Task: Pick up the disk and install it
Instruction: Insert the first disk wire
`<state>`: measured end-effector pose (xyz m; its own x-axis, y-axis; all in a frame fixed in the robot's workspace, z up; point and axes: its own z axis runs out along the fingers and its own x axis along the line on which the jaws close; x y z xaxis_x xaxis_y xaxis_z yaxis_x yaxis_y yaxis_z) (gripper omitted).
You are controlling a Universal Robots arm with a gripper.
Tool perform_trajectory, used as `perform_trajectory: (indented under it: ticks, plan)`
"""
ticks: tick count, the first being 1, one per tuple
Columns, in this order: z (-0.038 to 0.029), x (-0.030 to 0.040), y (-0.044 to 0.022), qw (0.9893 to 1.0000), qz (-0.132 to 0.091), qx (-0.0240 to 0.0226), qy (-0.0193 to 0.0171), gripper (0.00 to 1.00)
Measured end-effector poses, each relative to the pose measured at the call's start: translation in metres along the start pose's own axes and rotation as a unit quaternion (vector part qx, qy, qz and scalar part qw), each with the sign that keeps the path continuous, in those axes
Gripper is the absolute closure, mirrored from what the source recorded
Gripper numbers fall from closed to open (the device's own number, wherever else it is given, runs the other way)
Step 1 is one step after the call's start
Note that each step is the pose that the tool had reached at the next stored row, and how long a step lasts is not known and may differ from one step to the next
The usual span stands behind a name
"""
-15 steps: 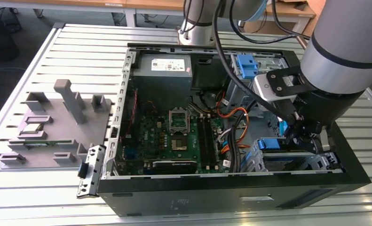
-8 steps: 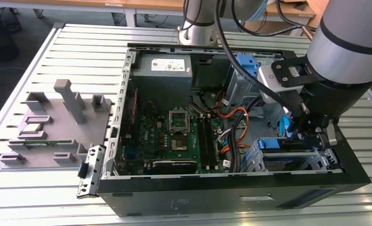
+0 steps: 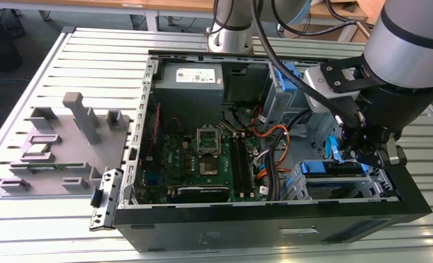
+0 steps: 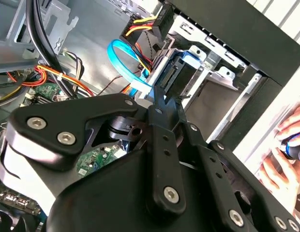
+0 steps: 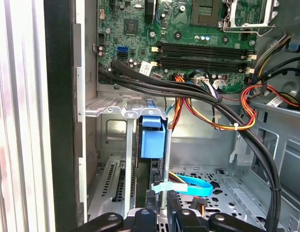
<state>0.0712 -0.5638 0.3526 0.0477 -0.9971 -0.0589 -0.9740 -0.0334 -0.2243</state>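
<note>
1. First wrist view shows the disk (image 5: 152, 137) standing on edge in the metal drive cage (image 5: 111, 145) of the open computer case (image 5: 58, 121), its blue plastic bracket facing the camera.
2. In the second wrist view the disk (image 4: 181, 72) sits in the same cage just beyond the fingertips, with its blue bracket along the far edge.
3. In the exterior view the disk (image 3: 333, 169) is in the bay at the near corner of the case, on the exterior view's right, its blue frame visible between the cage walls.
4. The gripper (image 5: 159, 210) has its black fingers drawn close together around the thin edge of the drive in the first wrist view; whether they actually clamp it I cannot tell.
5. In the exterior view the gripper (image 3: 369, 156) hangs from the arm directly over that bay.
6. A light blue flat data cable (image 5: 188, 186) loops beside the drive, just by the fingers.
7. Black cables (image 5: 188, 94) and a bundle of orange, red and yellow wires (image 5: 213, 121) cross between the cage and the green motherboard (image 5: 198, 34).
8. A grey power supply (image 3: 194, 76) sits at the far corner of the case.
9. To the exterior view's left, a grey fixture tray (image 3: 63, 148) rests on the slatted table (image 3: 92, 55).
10. A person's hand (image 4: 285, 145) shows beside the case in the second wrist view.
</note>
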Motion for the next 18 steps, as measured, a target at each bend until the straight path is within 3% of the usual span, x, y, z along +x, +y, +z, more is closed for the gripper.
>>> perform_trajectory:
  ticks: [2,3,8,13,14,18]
  plan:
    - [0.0,0.0,-0.0001,1.0,0.0,-0.0014,0.0,0.76]
    - [0.0001,0.0,-0.0002,1.0,0.0,-0.0087,-0.0002,0.76]
    - [0.0012,0.0001,-0.0012,0.9985,0.004,-0.0542,-0.0018,0.76]
    - [0.0022,0.0002,-0.0031,0.9951,0.007,-0.0987,-0.0032,0.76]
    - [0.0022,0.0002,-0.0031,0.9948,0.007,-0.1011,-0.0033,0.76]
    - [0.0022,0.0002,-0.0031,0.9947,0.007,-0.1027,-0.0034,0.76]
